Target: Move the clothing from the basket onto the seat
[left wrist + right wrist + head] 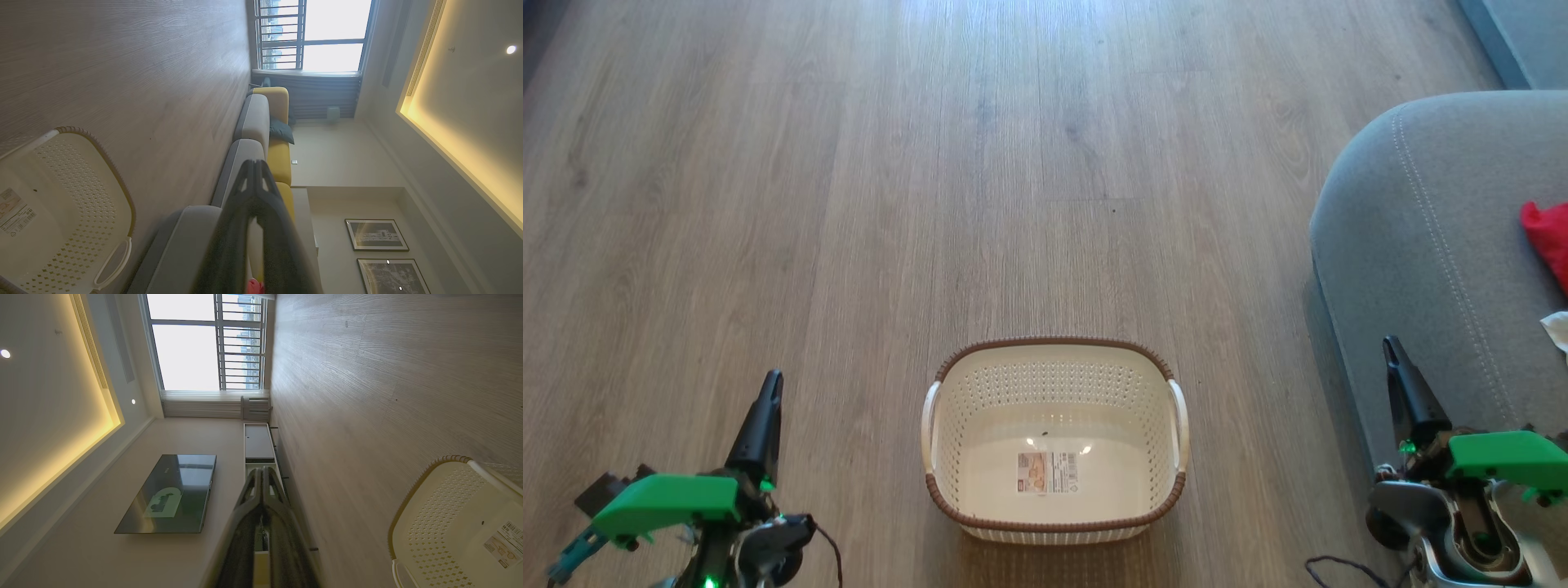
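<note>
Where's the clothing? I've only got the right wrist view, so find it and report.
Observer: Red clothing lies on the seat, at the head view's right edge.
Operator: Check the whole basket and report.
Observer: The head view shows all of the basket. Inside there is a label and no clothing.
Operator: Give me the left gripper.
Observer: The left gripper is shut and holds nothing. It is over the wooden floor, left of the basket.
</note>
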Tool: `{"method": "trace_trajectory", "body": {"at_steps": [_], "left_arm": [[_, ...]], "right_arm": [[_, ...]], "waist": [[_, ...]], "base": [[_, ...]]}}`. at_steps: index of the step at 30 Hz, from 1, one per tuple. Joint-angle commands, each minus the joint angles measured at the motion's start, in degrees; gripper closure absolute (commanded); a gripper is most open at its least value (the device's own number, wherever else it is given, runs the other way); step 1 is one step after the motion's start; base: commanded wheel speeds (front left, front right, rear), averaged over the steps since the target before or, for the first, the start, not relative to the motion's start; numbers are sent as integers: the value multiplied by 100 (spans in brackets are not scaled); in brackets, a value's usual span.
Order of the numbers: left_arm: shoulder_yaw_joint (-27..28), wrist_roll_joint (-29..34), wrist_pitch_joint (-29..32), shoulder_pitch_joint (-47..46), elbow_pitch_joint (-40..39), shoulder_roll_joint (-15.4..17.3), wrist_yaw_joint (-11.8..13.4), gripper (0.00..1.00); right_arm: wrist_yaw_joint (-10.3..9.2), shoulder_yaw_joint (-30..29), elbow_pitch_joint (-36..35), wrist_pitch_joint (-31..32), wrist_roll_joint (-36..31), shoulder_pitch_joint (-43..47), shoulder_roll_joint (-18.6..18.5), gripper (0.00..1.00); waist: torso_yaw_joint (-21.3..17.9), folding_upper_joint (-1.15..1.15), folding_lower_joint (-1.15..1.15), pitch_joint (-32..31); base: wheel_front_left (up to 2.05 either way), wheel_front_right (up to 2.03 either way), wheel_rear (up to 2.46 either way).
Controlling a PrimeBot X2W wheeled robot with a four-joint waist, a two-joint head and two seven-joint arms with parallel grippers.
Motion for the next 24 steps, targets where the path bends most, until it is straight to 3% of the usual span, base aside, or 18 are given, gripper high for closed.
{"method": "trace_trajectory", "body": {"at_steps": [1,24], "left_arm": [[201,-38,44,-273,-186,62,-53,100],[201,-38,44,-273,-186,62,-53,100]], "right_arm": [[0,97,-225,34,34,-148,-16,100],[0,98,-225,34,35,-148,-16,100]], "waist": [[0,0,0,0],[0,0,0,0]], "base": [[0,0,0],[0,0,0]]}}
